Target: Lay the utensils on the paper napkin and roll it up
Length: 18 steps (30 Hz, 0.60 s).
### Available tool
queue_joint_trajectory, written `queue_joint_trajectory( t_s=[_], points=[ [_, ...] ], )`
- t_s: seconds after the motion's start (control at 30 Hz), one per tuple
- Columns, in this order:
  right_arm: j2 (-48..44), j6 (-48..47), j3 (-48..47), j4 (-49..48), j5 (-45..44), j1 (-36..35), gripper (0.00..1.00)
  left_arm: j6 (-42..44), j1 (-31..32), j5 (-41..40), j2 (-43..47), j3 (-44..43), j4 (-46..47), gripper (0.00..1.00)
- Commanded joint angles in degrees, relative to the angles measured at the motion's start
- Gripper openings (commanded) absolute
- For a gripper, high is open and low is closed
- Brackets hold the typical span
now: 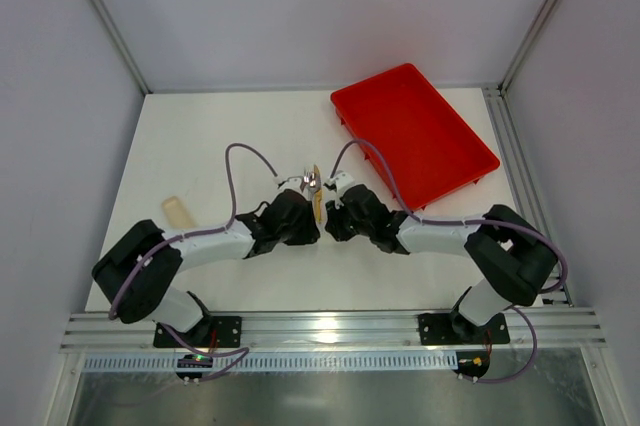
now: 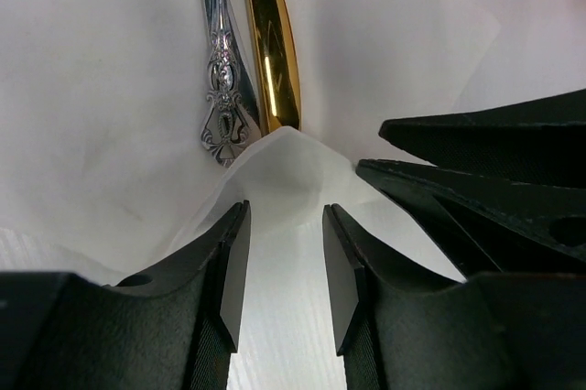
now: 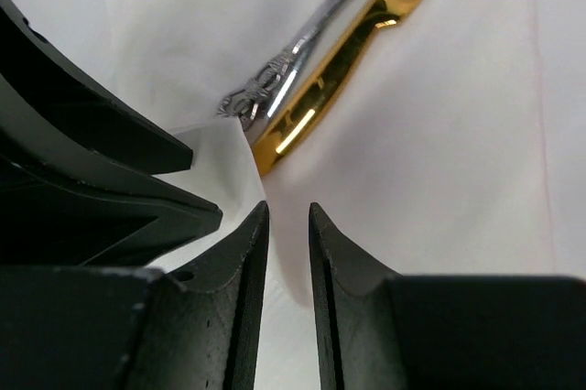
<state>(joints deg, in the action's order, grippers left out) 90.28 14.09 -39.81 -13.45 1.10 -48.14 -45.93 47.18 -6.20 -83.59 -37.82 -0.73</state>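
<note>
We see the utensils lying on the paper napkin mid table, so placing looks done. The left claw gapes at a lifted corner, and the right claw is narrowly parted (gripping nothing visible). The rolling is still left to do.

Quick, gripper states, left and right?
Left gripper: open, nothing held; the paper napkin fold lies at its tips.
Right gripper: narrow gap, cannot tell if it pinches the napkin.

A: Centre of frame, the left gripper and the right gripper are nose to nose.
B: The utensils lie right between them. The red tray sits upper right, well apart.
</note>
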Motion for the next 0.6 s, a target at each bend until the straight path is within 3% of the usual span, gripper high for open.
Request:
queue_joint_trajectory(
  t_s=[0.0, 0.23, 0.57],
  points=[
    [-4.2, 3.1, 0.3, 2.0, -6.0, 0.1, 0.27, 1.7, -0.1, -1.2, -2.0, -3.5, 0.9, 0.40],
    [-5.6, 8.7, -1.3, 8.6, -12.6, 0.2, 0.25, 1.8, -0.1, -1.5, -5.5, -5.6, 1.1, 0.39],
    [-8.3, 18.1, 1.1, 6.1, -5.3, -0.1, 0.18, 1.6, -0.1, -2.8, -5.6, -6.4, -1.5, 0.38]
  ],
)
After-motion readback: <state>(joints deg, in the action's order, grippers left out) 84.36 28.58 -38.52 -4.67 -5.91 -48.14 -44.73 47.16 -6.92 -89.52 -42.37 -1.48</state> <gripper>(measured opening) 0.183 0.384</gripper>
